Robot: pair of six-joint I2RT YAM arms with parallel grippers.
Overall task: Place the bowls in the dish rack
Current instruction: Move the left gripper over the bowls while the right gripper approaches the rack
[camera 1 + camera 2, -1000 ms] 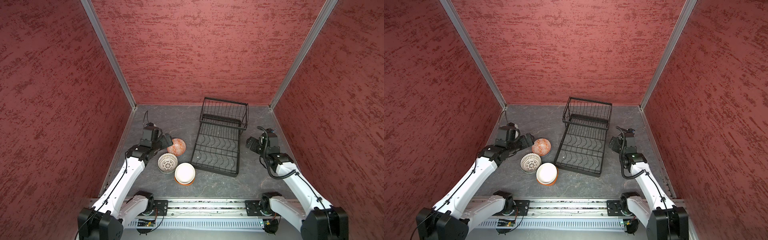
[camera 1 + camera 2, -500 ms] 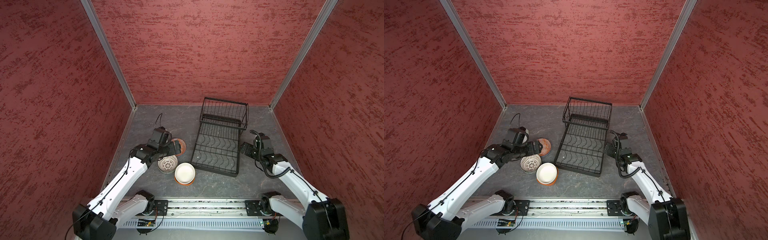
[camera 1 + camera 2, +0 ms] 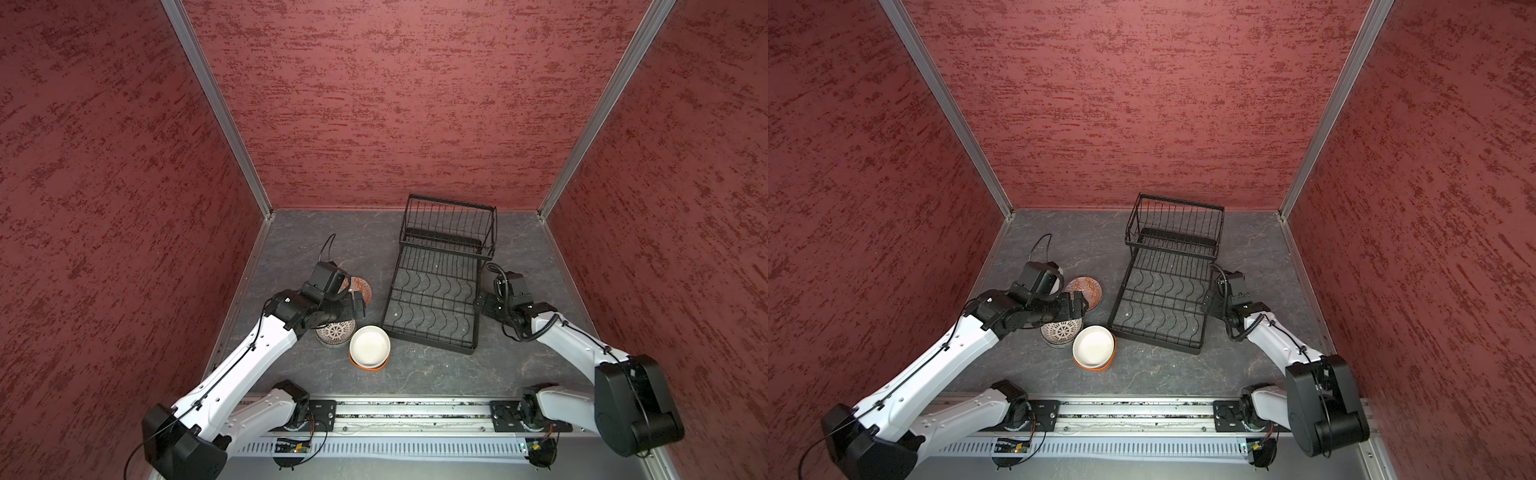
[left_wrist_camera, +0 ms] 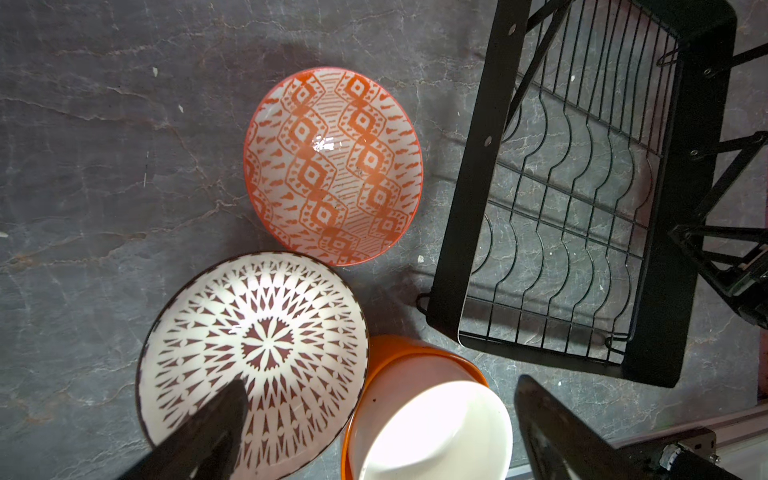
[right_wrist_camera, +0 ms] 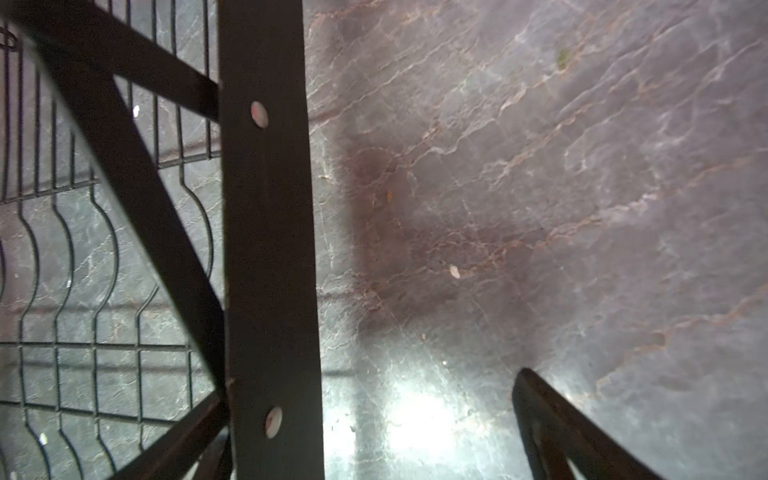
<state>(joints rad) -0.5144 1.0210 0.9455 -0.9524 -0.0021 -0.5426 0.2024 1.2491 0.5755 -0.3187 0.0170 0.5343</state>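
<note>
1. Both top views: the dish rack (image 3: 428,340), black wire, sits right of centre on the grey table (image 3: 415,382). Its raised basket is at the upper end, with a flat base of curved dividers below. Left of it are the red-orange patterned bowl (image 3: 365,289), the black-patterned bowl (image 3: 334,332) and the white bowl (image 3: 370,344), which is nested in the orange bowl (image 3: 368,366). Above the first two hangs the left gripper (image 3: 359,305). At the rack's right edge is the right gripper (image 3: 478,305).
2. Left wrist: the patterns read clearly only here, orange diamonds and a dark radial star. Jaws wide apart, holding nothing. One fingertip (image 4: 232,399) is over the black-patterned bowl; contact unclear.
3. Right wrist: the only view that shows the rack's flat riveted side bar between the spread fingers. One finger is at lower right, the other half hidden behind the bar. Nothing clamped; touching or not, cannot tell.
</note>
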